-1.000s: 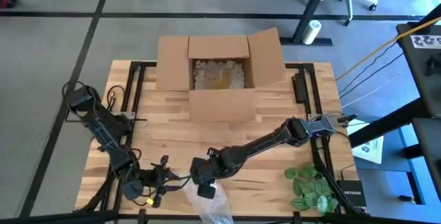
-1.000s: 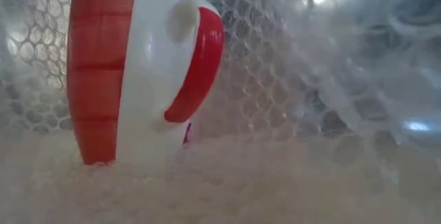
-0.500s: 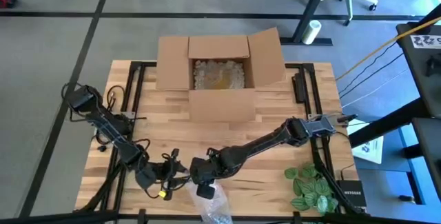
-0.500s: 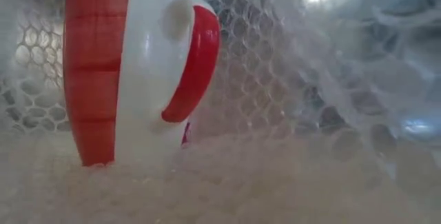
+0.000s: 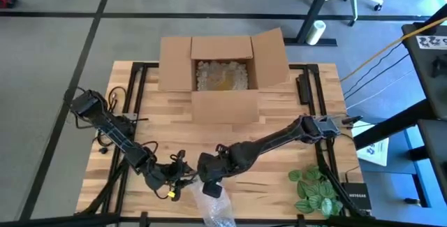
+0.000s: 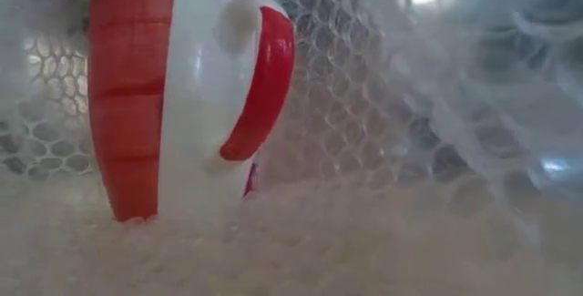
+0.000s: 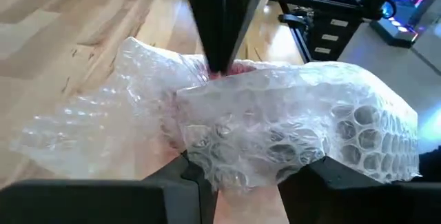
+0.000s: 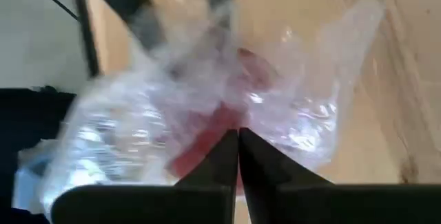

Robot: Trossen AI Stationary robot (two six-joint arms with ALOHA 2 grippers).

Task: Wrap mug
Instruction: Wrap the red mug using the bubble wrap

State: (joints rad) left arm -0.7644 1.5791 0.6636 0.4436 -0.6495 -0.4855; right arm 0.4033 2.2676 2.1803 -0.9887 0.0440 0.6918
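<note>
Right claw (image 8: 238, 156) pinched on the bubble wrap (image 7: 289, 127); left claw (image 7: 244, 176) open at its edge; mug (image 6: 182, 86) underneath's slick, breakable; grip wrap, not ceramic.

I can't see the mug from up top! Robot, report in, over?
Left claw open at bubble wrap. Right claw pinched shut on wrap. Mug upright inside, partly covered. Nothing blocking.

Light butcher-block wooden table (image 5: 279, 115), on a black frame. Open brown cardboard box (image 5: 222, 73) stood at the far edge, flaps spread, holding pale packing fill with a yellowish patch. Green leafy plant sprig (image 5: 314, 188) lay at the near right corner. Black cables (image 5: 119, 105) ran along the left side. Grey floor (image 5: 56, 52) surrounded the table.
</note>
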